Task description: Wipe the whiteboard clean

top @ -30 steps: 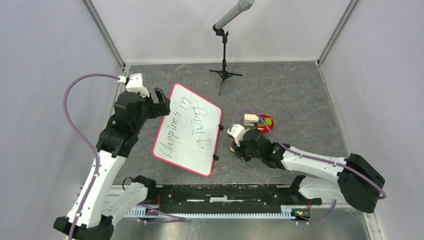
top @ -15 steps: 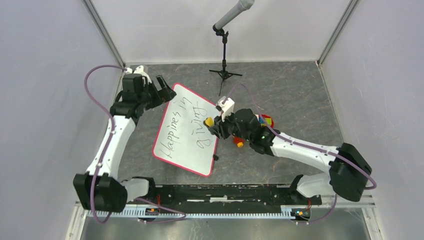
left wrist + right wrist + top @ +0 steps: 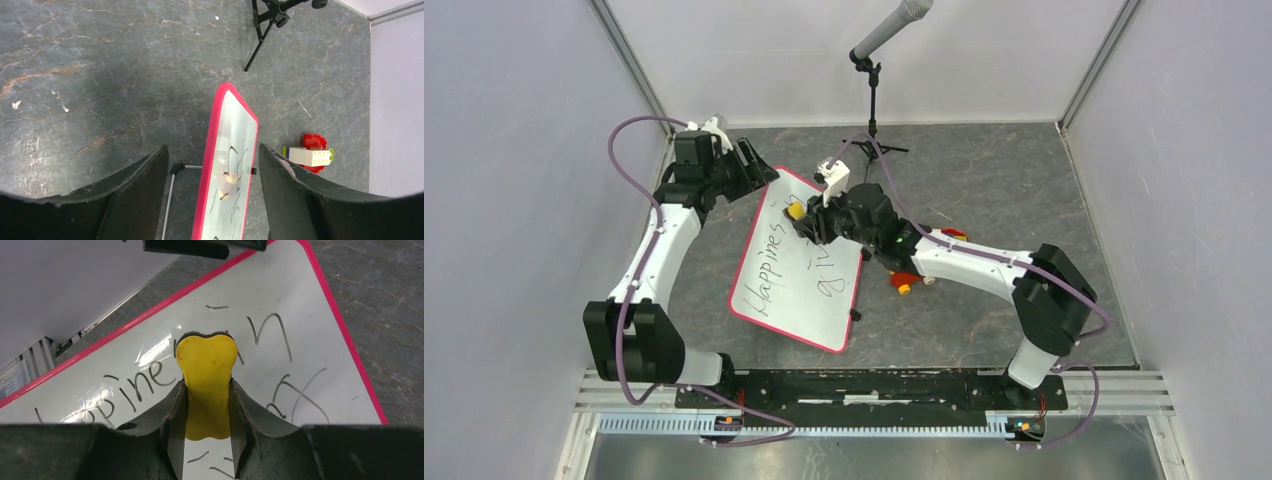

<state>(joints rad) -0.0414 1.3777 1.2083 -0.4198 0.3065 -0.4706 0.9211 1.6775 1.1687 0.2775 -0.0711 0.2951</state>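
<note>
Right wrist: right tool (image 3: 207,390) pinches yellow eraser (image 3: 206,357).
Whiteboard (image 3: 315,340) looks light, stiff, slick; brace its red frame (image 3: 204,175) with your spread left tool (image 3: 212,150).

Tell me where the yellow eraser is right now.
The eraser sits left of centre in the top view, clamped in the right gripper over the far end of the whiteboard, close to the left gripper.

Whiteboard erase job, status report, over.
Left gripper open, straddling edge of red-framed white whiteboard. Right gripper shut on yellow eraser over black handwriting. Nothing blocking.
</note>
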